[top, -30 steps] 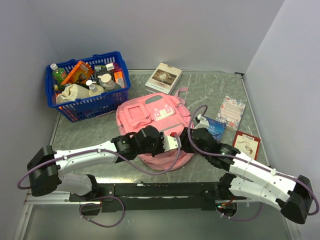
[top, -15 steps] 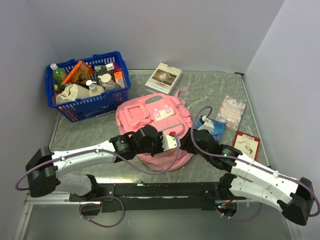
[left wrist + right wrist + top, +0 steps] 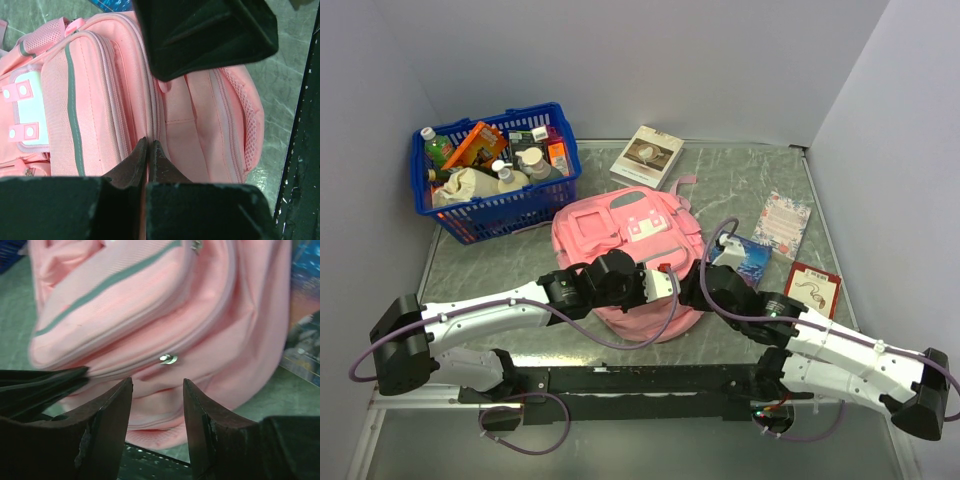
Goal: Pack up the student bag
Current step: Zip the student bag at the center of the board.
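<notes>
The pink student bag (image 3: 620, 235) lies flat in the middle of the table, front pockets up. My left gripper (image 3: 674, 286) is at the bag's near right edge. In the left wrist view it (image 3: 148, 142) is shut on a fold of the bag (image 3: 90, 100) beside the zip line. My right gripper (image 3: 689, 291) is right next to it, facing the bag's side. In the right wrist view it (image 3: 156, 382) is open, with the bag (image 3: 150, 290) ahead and a silver zip pull (image 3: 168, 358) just above the gap between the fingers.
A blue basket (image 3: 498, 180) full of bottles and packets stands at the back left. A book (image 3: 647, 155) lies behind the bag. A floral notebook (image 3: 782, 222), a blue packet (image 3: 750, 255) and a red booklet (image 3: 813, 285) lie to the right.
My right arm has moved only slightly, keeping its gripper at the bag's right edge. My left gripper has stayed at the bag's edge, and the bag has not shifted.
</notes>
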Motion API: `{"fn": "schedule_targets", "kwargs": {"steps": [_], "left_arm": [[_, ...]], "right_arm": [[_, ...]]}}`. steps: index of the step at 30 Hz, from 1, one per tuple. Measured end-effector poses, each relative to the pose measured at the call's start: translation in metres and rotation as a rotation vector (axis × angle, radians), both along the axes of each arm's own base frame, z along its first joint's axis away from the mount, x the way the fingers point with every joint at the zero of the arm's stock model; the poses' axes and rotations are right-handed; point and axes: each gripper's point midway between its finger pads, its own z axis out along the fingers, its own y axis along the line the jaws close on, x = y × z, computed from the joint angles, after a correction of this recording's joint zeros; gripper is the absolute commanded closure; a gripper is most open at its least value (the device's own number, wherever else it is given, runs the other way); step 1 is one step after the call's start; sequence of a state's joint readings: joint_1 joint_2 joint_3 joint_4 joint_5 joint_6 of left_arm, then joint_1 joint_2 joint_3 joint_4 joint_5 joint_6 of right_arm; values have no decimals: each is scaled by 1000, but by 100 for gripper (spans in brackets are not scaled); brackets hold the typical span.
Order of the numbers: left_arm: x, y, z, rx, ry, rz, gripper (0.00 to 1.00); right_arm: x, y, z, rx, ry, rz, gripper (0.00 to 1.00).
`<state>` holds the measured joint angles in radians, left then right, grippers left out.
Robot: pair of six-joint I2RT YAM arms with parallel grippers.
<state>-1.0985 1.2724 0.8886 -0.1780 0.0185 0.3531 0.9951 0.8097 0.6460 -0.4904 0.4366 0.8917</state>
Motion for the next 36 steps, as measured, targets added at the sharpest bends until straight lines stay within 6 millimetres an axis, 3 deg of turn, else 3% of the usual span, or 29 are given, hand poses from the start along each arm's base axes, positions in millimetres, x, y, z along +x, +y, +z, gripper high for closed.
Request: {"fn": "schedule_targets", "kwargs": {"steps": [5, 11, 15, 21, 30, 36], "left_arm": [[0, 0, 0, -1, 1, 0, 99], [1, -1, 5, -4, 1, 4, 99], [1, 0, 5, 3, 4, 5, 99], [2, -1, 7, -6, 0, 5, 99], [2, -2, 9, -12, -4, 4, 99], [2, -2, 9, -11, -3, 4, 99]], "right_arm": [[2, 10, 6, 29, -21, 11, 45], [7, 15, -16, -52, 28, 6, 47], [7, 16, -16, -48, 31, 3, 47], [7, 10, -11, -23, 25, -21, 47], [1, -20, -23, -40, 20, -73, 47], [4, -23, -26, -78, 22, -73, 48]]}}
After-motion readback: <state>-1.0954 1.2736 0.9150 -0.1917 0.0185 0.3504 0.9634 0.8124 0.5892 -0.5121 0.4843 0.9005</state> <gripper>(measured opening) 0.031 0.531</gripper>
